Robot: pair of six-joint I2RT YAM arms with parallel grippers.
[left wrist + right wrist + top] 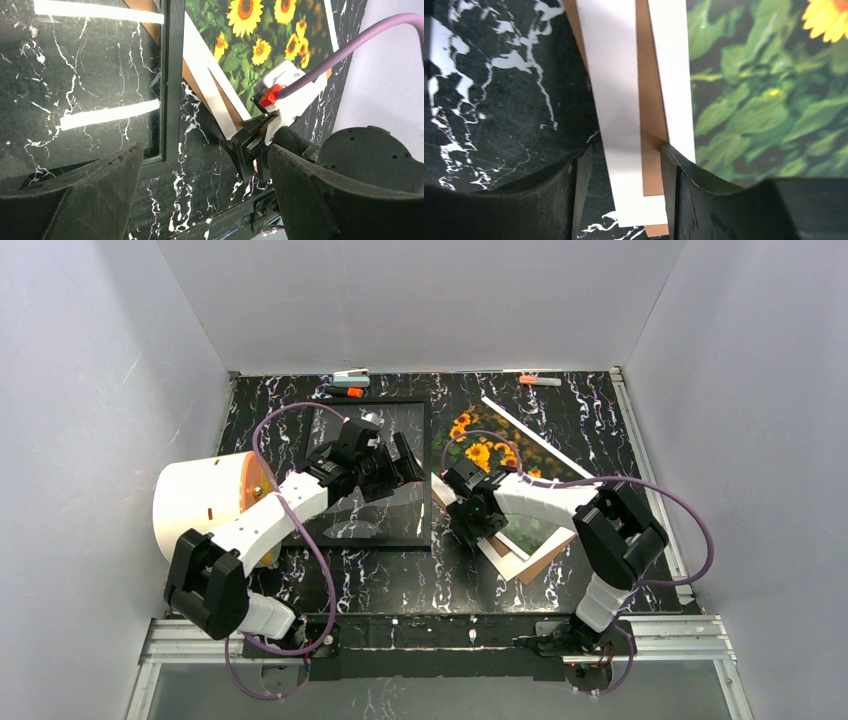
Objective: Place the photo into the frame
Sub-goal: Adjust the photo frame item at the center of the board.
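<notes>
The sunflower photo lies face up at the table's centre right, on a white sheet and the brown backing board. The black frame lies flat to its left. My right gripper is open, low at the stack's left edge. In the right wrist view its jaws straddle the white sheet and the board, with one fingertip at the photo's white border. My left gripper is open and empty above the frame's right side; its wrist view shows the frame's corner.
A white and orange cylinder stands at the left, beside the left arm. Small clips and markers lie along the far edge. Grey walls close in the table on three sides. The right gripper shows in the left wrist view.
</notes>
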